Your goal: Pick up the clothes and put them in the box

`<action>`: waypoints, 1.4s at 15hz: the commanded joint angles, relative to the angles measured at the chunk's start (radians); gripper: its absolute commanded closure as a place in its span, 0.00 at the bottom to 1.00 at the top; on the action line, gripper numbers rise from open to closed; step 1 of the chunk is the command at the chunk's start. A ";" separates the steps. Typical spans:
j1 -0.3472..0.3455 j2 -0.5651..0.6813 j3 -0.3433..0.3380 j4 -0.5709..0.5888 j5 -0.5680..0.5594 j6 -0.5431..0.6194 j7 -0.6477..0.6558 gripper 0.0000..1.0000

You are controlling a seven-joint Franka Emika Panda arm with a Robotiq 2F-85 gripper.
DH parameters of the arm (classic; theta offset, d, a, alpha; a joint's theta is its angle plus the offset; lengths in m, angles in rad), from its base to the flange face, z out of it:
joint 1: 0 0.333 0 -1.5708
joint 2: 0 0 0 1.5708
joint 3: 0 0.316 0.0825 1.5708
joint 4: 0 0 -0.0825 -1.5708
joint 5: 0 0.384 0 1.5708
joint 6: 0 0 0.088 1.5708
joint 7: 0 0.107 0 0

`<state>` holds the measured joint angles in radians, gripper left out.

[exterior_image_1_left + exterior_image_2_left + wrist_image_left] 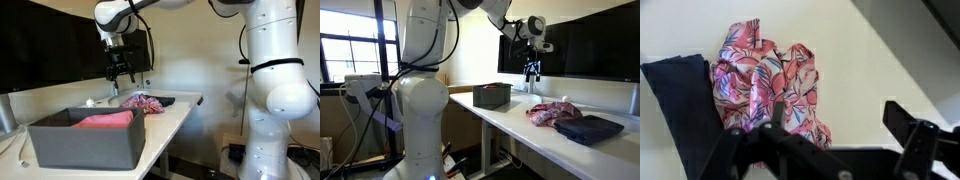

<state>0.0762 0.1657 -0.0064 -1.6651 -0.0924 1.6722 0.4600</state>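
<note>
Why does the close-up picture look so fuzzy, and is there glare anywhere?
Wrist view: soft throughout, the gripper a dark out-of-focus shape along the bottom, the patterned cloth smeared but recognisable. In an exterior view the window is bright at the left edge, the screens black.

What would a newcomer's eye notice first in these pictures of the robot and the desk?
A crumpled garment with pink, white and purple swirls lies on the white desk beside a flat dark object. The open gripper hangs empty above the desk. In an exterior view, the dark grey box at the desk's near end already holds a plain pink-red garment.
</note>
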 commanded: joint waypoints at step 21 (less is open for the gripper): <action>-0.121 0.171 -0.083 0.016 0.047 0.136 -0.149 0.00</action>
<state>-0.0380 0.3016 -0.1042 -1.6571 -0.0769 1.7677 0.3653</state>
